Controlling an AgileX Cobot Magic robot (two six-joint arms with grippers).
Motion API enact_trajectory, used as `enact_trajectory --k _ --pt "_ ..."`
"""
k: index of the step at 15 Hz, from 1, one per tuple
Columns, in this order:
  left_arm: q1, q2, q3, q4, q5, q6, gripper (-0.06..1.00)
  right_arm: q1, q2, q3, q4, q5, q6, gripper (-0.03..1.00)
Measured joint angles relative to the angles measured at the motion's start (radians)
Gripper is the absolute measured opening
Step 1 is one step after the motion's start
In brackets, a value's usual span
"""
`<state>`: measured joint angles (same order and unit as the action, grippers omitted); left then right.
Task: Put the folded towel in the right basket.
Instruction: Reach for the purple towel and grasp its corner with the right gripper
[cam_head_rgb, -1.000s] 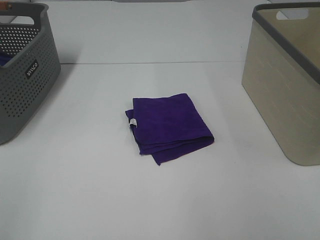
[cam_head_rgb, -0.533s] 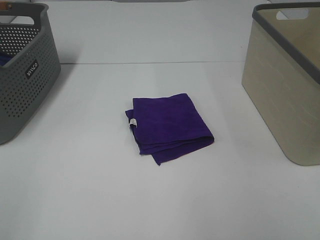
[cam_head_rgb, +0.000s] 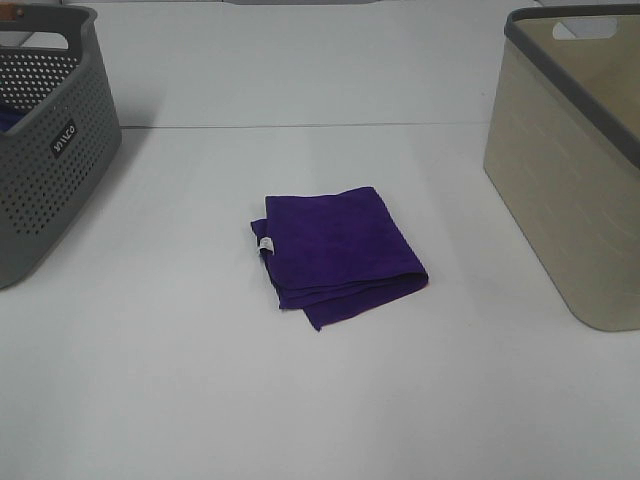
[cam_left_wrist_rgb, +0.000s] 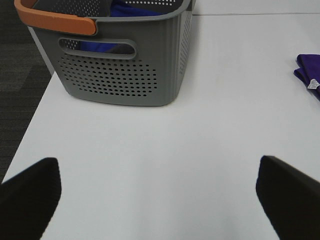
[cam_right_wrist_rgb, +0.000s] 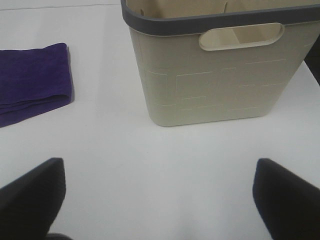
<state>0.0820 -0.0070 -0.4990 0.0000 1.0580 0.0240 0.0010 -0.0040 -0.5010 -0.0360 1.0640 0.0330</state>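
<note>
A folded purple towel (cam_head_rgb: 337, 253) with a small white tag lies flat in the middle of the white table. Its edge shows in the left wrist view (cam_left_wrist_rgb: 309, 76) and its side in the right wrist view (cam_right_wrist_rgb: 33, 81). The beige basket (cam_head_rgb: 575, 160) with a grey rim stands at the right, also in the right wrist view (cam_right_wrist_rgb: 220, 65). Neither arm shows in the exterior high view. My left gripper (cam_left_wrist_rgb: 160, 200) is open and empty, well apart from the towel. My right gripper (cam_right_wrist_rgb: 160, 200) is open and empty, in front of the beige basket.
A grey perforated basket (cam_head_rgb: 45, 140) stands at the far left and holds blue cloth; its orange handle shows in the left wrist view (cam_left_wrist_rgb: 55, 20). The table's left edge (cam_left_wrist_rgb: 30, 125) drops to dark floor.
</note>
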Motion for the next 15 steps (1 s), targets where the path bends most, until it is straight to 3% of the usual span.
enact_trajectory --k 15 --pt "0.0 0.0 0.0 0.0 0.0 -0.001 0.99 0.0 0.0 0.0 0.0 0.0 -0.001 0.98"
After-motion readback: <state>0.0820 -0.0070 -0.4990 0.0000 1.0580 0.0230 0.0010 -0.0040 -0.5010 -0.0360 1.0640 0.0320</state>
